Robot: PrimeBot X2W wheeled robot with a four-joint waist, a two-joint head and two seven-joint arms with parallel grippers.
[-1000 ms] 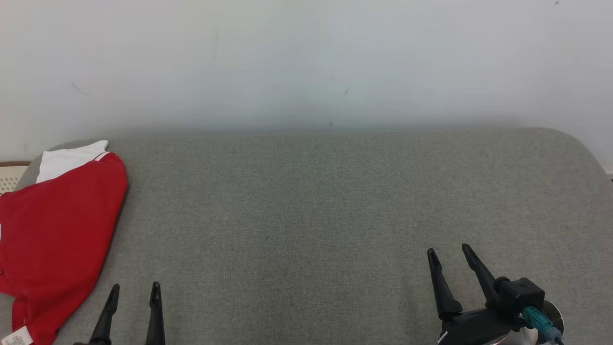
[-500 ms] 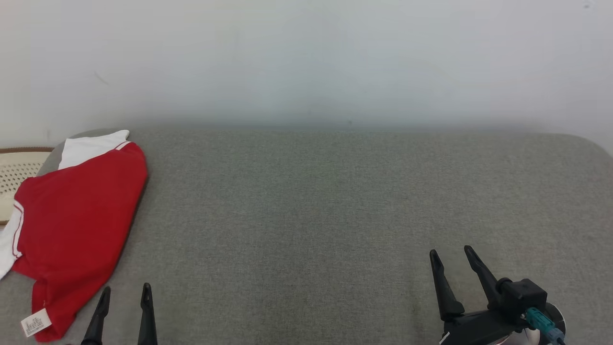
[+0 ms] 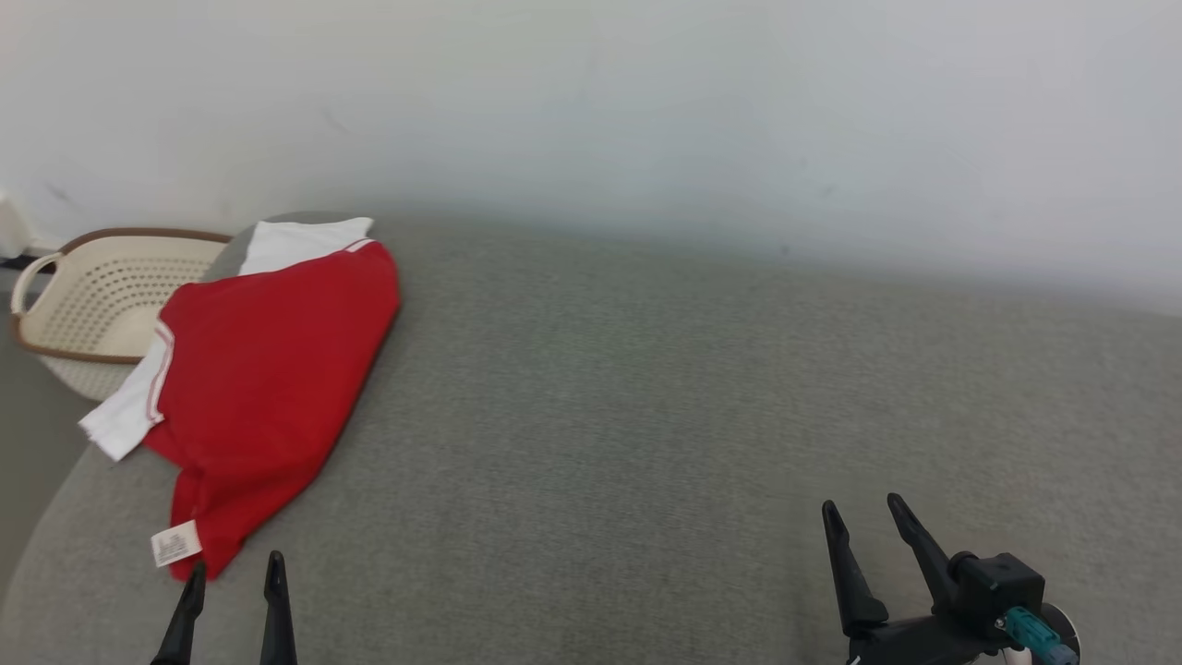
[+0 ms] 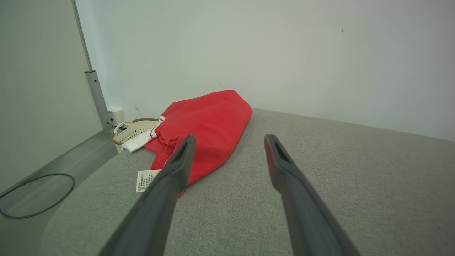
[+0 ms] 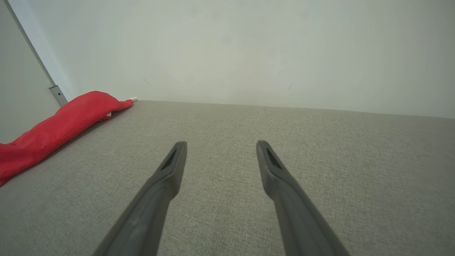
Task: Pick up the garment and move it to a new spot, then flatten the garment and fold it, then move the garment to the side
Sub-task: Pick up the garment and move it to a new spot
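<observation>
- Head view: your red and white garment lies bunched on the left end of the grey desk. The left tool is just beside its label, fingers wide and holding nothing. The right tool is wide too, well apart from the garment. A cream basket sits past the desk's left end; you cannot tell what is in it.
- Left wrist view: the left tool points at the garment, with the basket behind.
- Right wrist view: the right tool hangs wide over the desk, and the garment lies far left.

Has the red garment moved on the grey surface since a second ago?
No. The garment still lies at the rounded far-left corner of the grey surface; only the robot turned.
</observation>
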